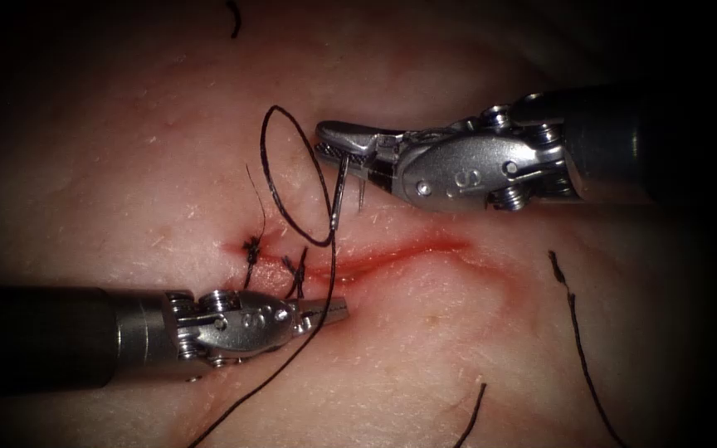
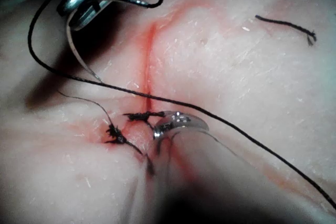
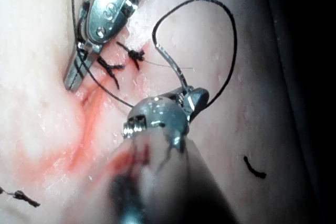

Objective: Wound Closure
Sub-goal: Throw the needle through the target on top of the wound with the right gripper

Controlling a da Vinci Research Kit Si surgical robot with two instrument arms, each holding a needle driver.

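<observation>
Right tool (image 1: 332, 141) clamped on needle (image 1: 338, 192) near its blunt end, point hanging free above cut (image 1: 392, 253), not in tissue (image 1: 126, 166). Left tool (image 1: 329, 309) near thread (image 1: 280, 373) below cut, beside two knots (image 1: 252, 249). Likely between stitches; next bite needs point re-aimed at edge.

Curved needle (image 1: 338, 192) (clear of tissue (image 1: 126, 166)), black thread (image 1: 292, 178) looped

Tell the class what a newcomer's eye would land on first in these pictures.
First, the right tool above the cut, its jaws shut on the curved needle, which hangs free of the tissue. Next, the black thread looping from the needle past two knotted stitches at the cut's left end, where the left tool sits near it.
</observation>
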